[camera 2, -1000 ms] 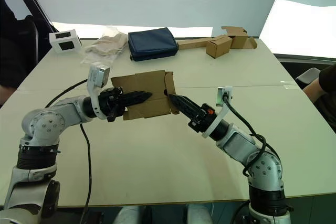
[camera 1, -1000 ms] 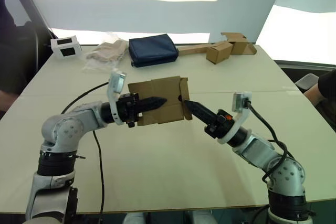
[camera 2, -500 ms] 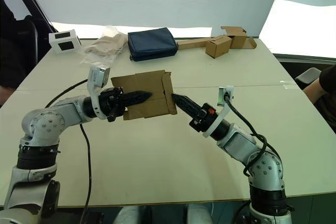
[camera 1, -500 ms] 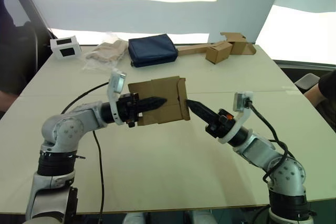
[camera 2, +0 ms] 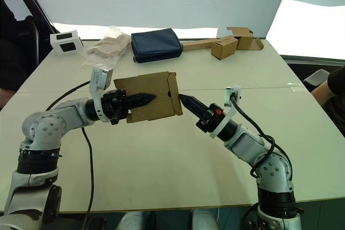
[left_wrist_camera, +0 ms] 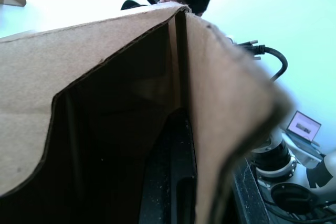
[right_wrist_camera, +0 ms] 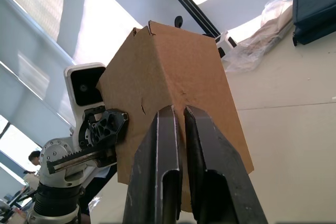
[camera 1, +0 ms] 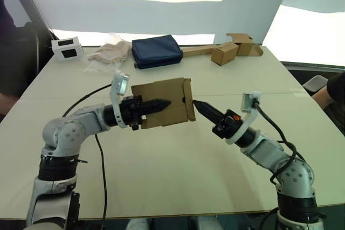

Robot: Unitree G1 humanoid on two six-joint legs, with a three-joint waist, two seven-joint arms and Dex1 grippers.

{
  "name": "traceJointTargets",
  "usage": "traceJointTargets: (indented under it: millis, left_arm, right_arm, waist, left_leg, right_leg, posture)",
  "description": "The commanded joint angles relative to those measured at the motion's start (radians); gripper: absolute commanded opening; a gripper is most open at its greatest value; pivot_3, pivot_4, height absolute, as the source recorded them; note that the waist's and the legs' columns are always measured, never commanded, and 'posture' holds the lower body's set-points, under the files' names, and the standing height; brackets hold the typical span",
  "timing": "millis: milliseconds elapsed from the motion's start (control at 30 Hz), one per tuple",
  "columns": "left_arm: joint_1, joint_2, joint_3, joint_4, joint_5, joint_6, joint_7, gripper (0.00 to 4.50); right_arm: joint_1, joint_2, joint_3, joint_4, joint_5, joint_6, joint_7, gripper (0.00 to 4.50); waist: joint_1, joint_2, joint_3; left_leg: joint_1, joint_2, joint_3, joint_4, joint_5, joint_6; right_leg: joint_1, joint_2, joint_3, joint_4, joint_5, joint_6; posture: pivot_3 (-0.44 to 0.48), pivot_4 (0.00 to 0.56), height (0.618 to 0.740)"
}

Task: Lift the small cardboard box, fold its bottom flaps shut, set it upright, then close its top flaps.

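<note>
We have the small cardboard box [camera 1: 163, 102] held up in the air over the middle of the table [camera 1: 161, 171], lying on its side, with our left gripper [camera 1: 156, 104] pinching one of its walls: one black finger lies along the outside face and the other sits inside the hollow, as the left wrist view shows. Our right gripper [camera 1: 198, 105] points at the box's right-hand end, its two fingers pressed nearly together with only a thin slit between them, tips just beside the cardboard; we cannot tell whether they touch. We judge the box light and fairly stiff, but thin corrugated walls will buckle or crease under a hard squeeze, and the plain surface is dry enough not to slip. The wall near a folded edge looks like the soundest place to grip, leaving the hinged flaps [camera 1: 189, 100] at the right end free to be pushed in by the fingertips. What we see of the box's inside looks dark and empty. At the far edge of the table lie a dark blue pouch [camera 1: 157, 50], a crumpled plastic bag [camera 1: 109, 54] and smaller boxes on a cardboard strip [camera 1: 229, 50].
</note>
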Motion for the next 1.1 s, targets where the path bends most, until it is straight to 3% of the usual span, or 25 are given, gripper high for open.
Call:
traceJointTargets:
  millis: [33,67,500,600,700,1100]
  left_arm:
    - [-0.015,0.000,0.026,-0.028,-0.030,-0.007,-0.002,0.00]
    - [-0.016,-0.001,0.026,-0.028,-0.031,-0.007,-0.001,0.00]
    - [-0.011,0.002,0.026,-0.032,-0.038,-0.011,0.008,0.00]
    - [-0.012,0.002,0.026,-0.032,-0.039,-0.011,0.007,0.00]
    - [-0.011,0.002,0.026,-0.033,-0.041,-0.010,0.007,0.00]
    - [-0.007,0.000,0.024,-0.036,-0.043,-0.006,0.014,0.00]
  right_arm:
    - [-0.013,-0.005,-0.023,-0.011,0.026,-0.011,0.007,2.03]
    - [-0.013,-0.005,-0.025,-0.010,0.030,-0.011,0.007,2.37]
    - [-0.008,0.000,-0.045,0.015,0.081,-0.015,0.005,2.37]
    - [-0.010,0.000,-0.043,0.024,0.068,-0.017,0.012,1.65]
    - [-0.009,-0.005,-0.035,0.027,0.043,-0.018,0.022,0.51]
    - [-0.014,-0.018,-0.011,-0.007,-0.101,-0.046,0.051,0.51]
  waist:
    - [0.000,0.000,0.000]
    - [0.000,0.000,0.000]
    - [0.000,0.000,0.000]
    - [0.000,0.000,0.000]
    - [0.000,0.000,0.000]
    - [0.000,0.000,0.000]
  left_leg:
    - [0.000,0.000,0.000,0.000,0.000,0.000]
    - [0.000,0.000,0.000,0.000,0.000,0.000]
    - [0.000,0.000,0.000,0.000,0.000,0.000]
    - [0.000,0.000,0.000,0.000,0.000,0.000]
    - [0.000,0.000,0.000,0.000,0.000,0.000]
    - [0.000,0.000,0.000,0.000,0.000,0.000]
  right_leg:
    - [0.000,0.000,0.000,0.000,0.000,0.000]
    - [0.000,0.000,0.000,0.000,0.000,0.000]
    - [0.000,0.000,0.000,0.000,0.000,0.000]
    - [0.000,0.000,0.000,0.000,0.000,0.000]
    - [0.000,0.000,0.000,0.000,0.000,0.000]
    - [0.000,0.000,0.000,0.000,0.000,0.000]
  posture:
    - [0.000,0.150,0.740]
    - [0.000,0.150,0.740]
    - [0.000,0.150,0.740]
    - [0.000,0.150,0.740]
    - [0.000,0.150,0.740]
    - [0.000,0.150,0.740]
